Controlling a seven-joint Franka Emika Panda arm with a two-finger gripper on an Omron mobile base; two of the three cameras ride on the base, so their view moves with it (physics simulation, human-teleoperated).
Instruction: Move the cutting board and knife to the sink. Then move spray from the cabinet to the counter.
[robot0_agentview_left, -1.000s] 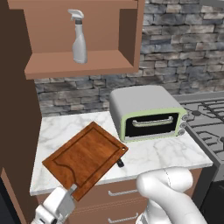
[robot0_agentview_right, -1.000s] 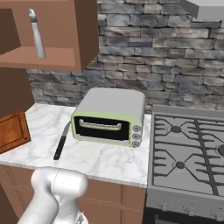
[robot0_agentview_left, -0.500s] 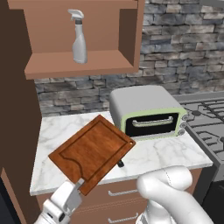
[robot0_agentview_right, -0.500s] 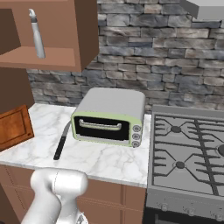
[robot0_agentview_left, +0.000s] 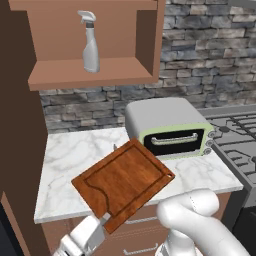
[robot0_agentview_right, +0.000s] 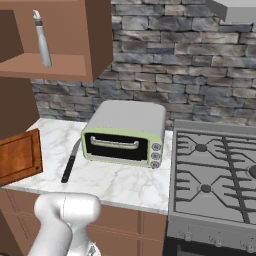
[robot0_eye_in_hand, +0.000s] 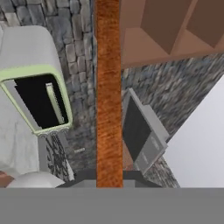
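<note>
Clearly the step in hand is carrying the cutting board (robot0_agentview_left: 123, 183) off to the sink. The end effector (robot0_agentview_left: 106, 223) is clamped tight on the board's near lower corner, and the board hangs tilted in the air over the front of the desk (robot0_agentview_left: 65, 155), touching nothing else. Held by one corner, so wide a slab will likely want to swing or twist in the grip, so I would keep the travel slow and level it before crossing any edge. Its far corner sits near the toaster oven (robot0_agentview_left: 170, 130); the board should be drawn back and away from that front before any turn. No sink shows from either base camera, so the base will probably have to drive, and the board should stay low and close to the arm while it does.

Of the containers, the cabinet (robot0_agentview_left: 92, 75) is the largest: open-fronted, with the spray (robot0_agentview_left: 89, 42) standing upright on its single shelf, alone there as far as can be seen. The toaster oven comes next; its door is shut and its dark window shows nothing I can make out inside. From the right base camera, the knife (robot0_agentview_right: 70, 161) lies flat on the desk just beside the oven's front corner, handle toward the robot, waiting its turn.
</note>
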